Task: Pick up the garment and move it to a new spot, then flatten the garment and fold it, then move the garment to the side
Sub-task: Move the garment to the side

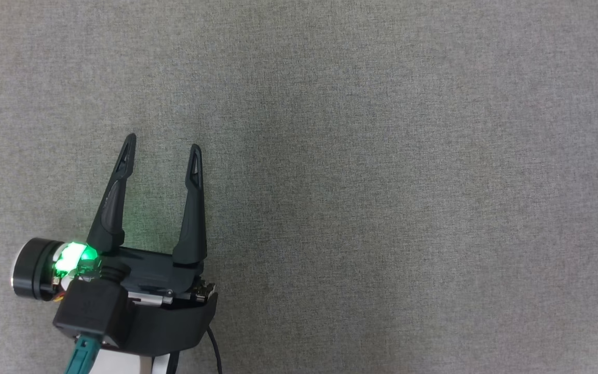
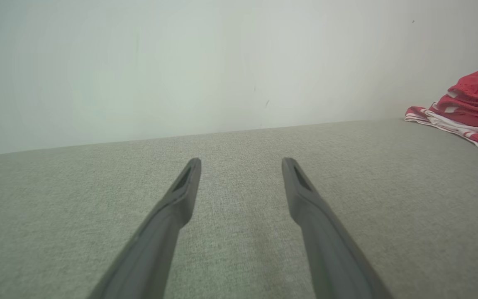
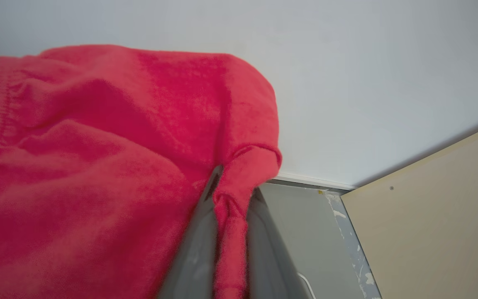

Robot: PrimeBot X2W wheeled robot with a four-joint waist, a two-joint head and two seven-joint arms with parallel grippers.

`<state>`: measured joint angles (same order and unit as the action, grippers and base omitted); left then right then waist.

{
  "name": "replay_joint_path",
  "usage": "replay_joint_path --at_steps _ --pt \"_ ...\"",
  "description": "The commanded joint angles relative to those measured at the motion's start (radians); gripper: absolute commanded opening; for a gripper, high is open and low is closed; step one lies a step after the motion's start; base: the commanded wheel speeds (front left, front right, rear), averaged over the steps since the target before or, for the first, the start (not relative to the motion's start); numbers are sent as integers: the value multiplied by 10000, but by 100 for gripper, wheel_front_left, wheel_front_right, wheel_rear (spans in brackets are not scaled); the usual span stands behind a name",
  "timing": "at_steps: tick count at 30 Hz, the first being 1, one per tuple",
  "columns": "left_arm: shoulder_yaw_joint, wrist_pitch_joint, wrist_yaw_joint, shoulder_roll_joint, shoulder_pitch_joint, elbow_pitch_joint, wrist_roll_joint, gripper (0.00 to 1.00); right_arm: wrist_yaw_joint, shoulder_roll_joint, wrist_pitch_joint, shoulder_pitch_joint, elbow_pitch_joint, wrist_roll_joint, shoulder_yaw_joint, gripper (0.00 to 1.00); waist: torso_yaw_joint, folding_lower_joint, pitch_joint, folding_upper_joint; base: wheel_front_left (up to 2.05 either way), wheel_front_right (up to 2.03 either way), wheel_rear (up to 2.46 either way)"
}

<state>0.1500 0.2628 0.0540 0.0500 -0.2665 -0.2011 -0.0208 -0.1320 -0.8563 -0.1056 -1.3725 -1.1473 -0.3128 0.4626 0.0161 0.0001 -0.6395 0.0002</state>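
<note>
Since the fuzzy red, white-striped garment (image 3: 98, 145) sits bunched far off to the right on the grey fabric table (image 1: 330, 156), the right gripper (image 3: 237, 182) has its fingers clamped on a fold, probably to carry it over. Left gripper (image 1: 163, 143) hovers, fingers wide apart, likely saved for flattening.

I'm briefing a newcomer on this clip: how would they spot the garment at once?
Start from the grey surface running up to the pale wall. At its right end, near the wall, lies the garment: a crumpled red heap with a red-and-white striped edge, bright against plain grey and white.
</note>
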Motion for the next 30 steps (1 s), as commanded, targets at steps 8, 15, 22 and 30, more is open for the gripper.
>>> replay_joint_path --at_steps 8,15,22,30 --pt "-194 24 22 36 190 271 104 100 32 366 -358 -3 -322 532 -226 100 46 -1 378 -2 0 0 0" --pt "-589 24 -105 32 650 820 -153 100 32 982 -1068 6 -6 784 -529 100 95 -1 1657 -2 0 0 0" --pt "-1062 24 -268 15 1438 1449 -285 100 32 1773 -1535 1103 1137 619 -617 100 93 -1 3207 -2 0 0 0" --pt "-1428 26 -357 9 2461 1915 -348 100 32 2507 -1591 3755 3770 222 -1793 100 106 -1 4679 -2 0 0 0"
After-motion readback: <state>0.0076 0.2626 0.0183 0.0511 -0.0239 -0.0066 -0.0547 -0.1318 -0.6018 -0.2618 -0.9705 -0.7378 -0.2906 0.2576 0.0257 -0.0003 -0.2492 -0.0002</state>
